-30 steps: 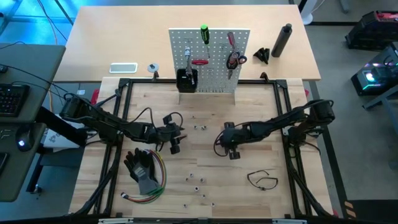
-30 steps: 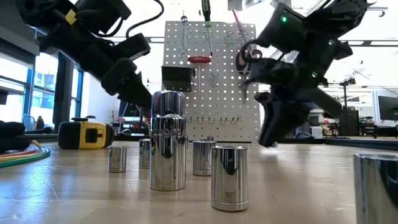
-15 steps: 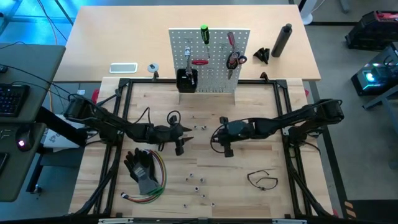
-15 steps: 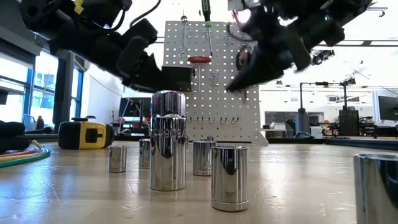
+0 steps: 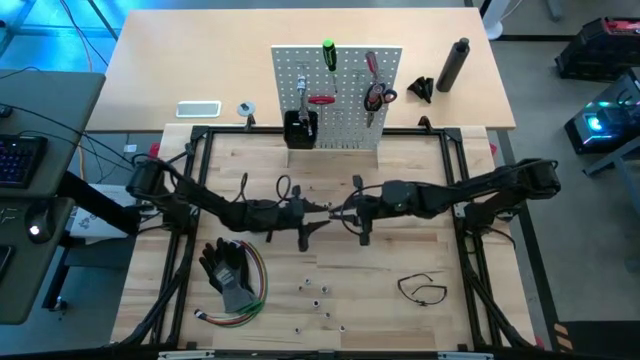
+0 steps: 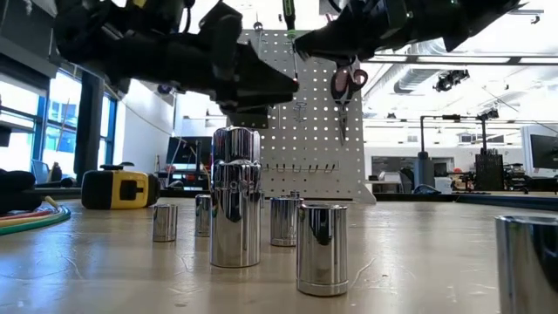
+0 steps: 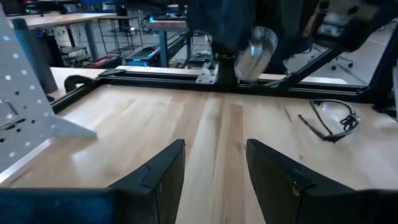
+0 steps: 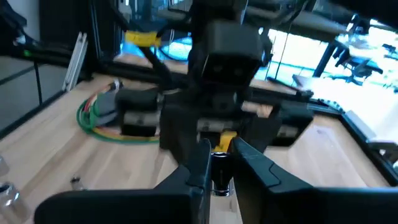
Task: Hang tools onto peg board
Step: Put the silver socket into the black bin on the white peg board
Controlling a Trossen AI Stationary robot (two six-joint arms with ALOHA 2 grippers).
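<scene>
The white peg board (image 5: 337, 95) stands upright at the table's far side. It carries a green screwdriver (image 5: 328, 55), a red screwdriver (image 5: 371, 65), red-handled scissors (image 5: 377, 97) and a black bin (image 5: 300, 128). My two grippers face each other above the table's middle. My left gripper (image 5: 322, 209) is open and empty, its fingers (image 7: 161, 174) pointing toward the right gripper. My right gripper (image 5: 342, 210) is shut on a small chrome socket (image 8: 219, 169), which also shows in the left wrist view (image 7: 255, 53). My right gripper pinches the chrome socket (image 8: 219, 171) between its two fingers. The fingers lie about level and point toward the table's left. The socket is lifted clear of the table.
Several chrome sockets (image 5: 318, 290) stand on the near half of the table and fill the low view (image 6: 235, 196). Black gloves with coloured wires (image 5: 235, 275) lie near left. A pair of black-framed glasses (image 5: 420, 288) lies near right. A yellow tape measure (image 6: 118, 187) sits at the left.
Both grippers have risen from the table and turned from pointing down to about level. My left gripper has gone toward the table's right, my right gripper toward its left and far side, so they now meet tip to tip over the middle.
</scene>
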